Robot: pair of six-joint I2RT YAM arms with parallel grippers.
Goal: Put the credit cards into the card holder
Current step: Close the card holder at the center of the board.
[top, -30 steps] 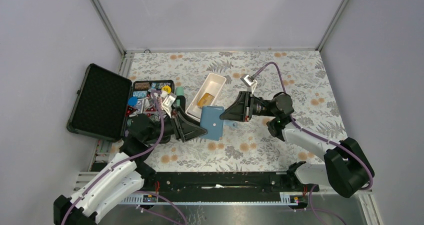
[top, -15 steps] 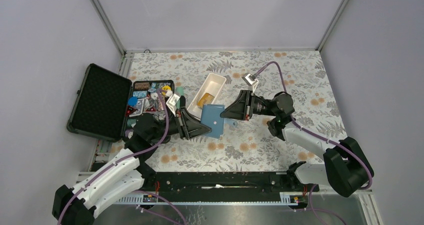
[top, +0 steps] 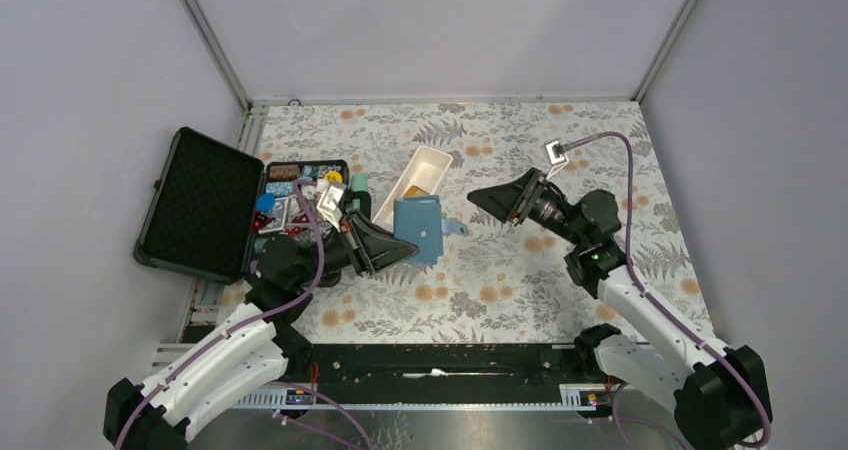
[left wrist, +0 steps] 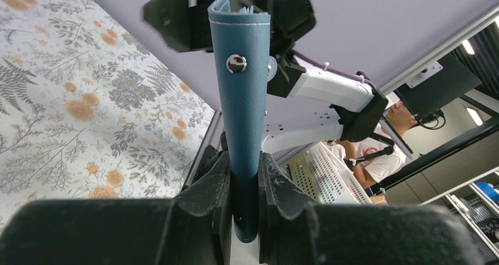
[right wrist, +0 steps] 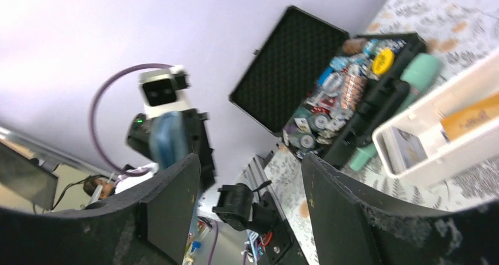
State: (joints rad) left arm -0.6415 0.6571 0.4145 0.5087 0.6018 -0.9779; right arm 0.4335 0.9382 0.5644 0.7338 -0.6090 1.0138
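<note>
My left gripper (top: 404,247) is shut on the lower edge of the teal-blue card holder (top: 420,226) and holds it off the table beside the white tray (top: 436,156). In the left wrist view the card holder (left wrist: 244,100) stands upright between my fingers (left wrist: 215,182), its snap stud facing the camera. A golden-orange credit card (top: 420,182) lies in the tray. The right wrist view shows that card (right wrist: 471,119) with a darker greyish card (right wrist: 405,149) beside it. My right gripper (top: 482,202) is open and empty, a short way right of the card holder.
An open black foam-lined case (top: 200,202) sits at the left, with a compartment of colourful trinkets (top: 295,185) next to it. A mint-green cylinder (top: 358,183) lies between the case and the tray. The floral table top (top: 520,280) spreads to the right.
My right gripper has let go of the card holder, opened and pulled back to the right. My left gripper has shut on the card holder and holds it alone.
</note>
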